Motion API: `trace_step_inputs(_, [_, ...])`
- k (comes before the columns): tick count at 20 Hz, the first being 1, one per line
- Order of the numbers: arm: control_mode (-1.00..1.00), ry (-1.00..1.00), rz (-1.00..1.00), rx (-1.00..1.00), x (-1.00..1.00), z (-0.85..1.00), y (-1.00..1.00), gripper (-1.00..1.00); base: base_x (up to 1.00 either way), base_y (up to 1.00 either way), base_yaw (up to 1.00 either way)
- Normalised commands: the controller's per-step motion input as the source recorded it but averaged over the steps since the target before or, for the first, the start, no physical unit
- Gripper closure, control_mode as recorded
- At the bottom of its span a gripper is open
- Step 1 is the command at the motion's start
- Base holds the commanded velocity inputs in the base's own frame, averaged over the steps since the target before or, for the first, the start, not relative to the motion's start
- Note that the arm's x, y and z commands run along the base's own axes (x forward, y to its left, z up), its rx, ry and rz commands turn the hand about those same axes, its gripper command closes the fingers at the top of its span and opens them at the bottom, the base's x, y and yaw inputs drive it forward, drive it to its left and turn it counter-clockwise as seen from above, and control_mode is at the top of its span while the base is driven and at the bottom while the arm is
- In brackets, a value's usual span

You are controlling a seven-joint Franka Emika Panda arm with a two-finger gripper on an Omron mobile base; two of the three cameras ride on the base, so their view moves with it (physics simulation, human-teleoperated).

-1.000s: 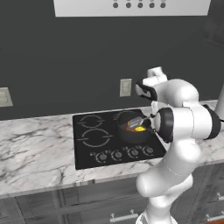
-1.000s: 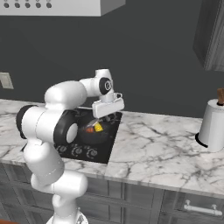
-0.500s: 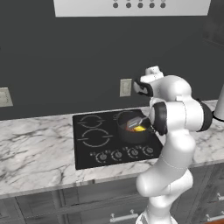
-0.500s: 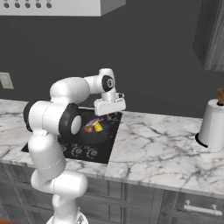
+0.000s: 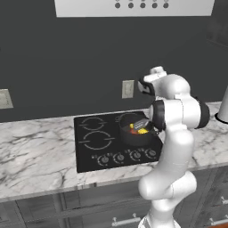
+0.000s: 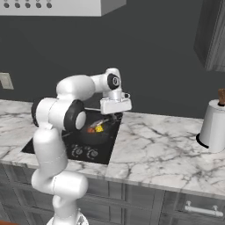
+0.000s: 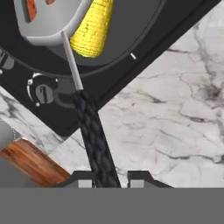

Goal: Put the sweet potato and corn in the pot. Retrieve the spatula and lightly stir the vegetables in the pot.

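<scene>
The dark pot stands on the cooktop's right front burner. Inside lie the yellow corn and the orange sweet potato. The spatula rests its grey blade over the vegetables. Its thin shaft and black ridged handle slant back out over the pot's rim. My gripper hovers at the pot's right side, shut on the end of that handle.
Knobs line the front of the black cooktop. Marble counter runs right to a paper towel roll. A wall outlet sits behind the stove, under a range hood.
The arm's elbow has swung in toward the stove and the hand has shifted a little to the right. The spatula stays in the pot, still held by its handle.
</scene>
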Motion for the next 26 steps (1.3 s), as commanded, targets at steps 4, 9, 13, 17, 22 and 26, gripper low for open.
trace_step_inputs(4, [-1.0,0.28,-0.06,-0.03,0.17,0.0,-0.2,1.0,0.0,0.0,0.0])
trace_step_inputs(9, [-1.0,0.27,-0.08,-0.03,0.26,0.0,-0.11,1.0,0.0,0.0,0.0])
trace_step_inputs(13, [-1.0,0.3,-0.11,-0.03,0.41,0.01,-0.06,1.0,0.0,0.0,0.0])
trace_step_inputs(17, [-1.0,0.36,-0.02,-0.09,0.28,0.02,-0.21,1.0,0.0,0.0,0.0])
trace_step_inputs(22, [-1.0,0.27,0.0,-0.05,-0.01,0.0,-0.18,1.0,0.0,0.0,0.0])
trace_step_inputs(26, [-1.0,0.08,0.0,-0.01,-0.07,0.0,-0.01,1.0,0.0,0.0,0.0])
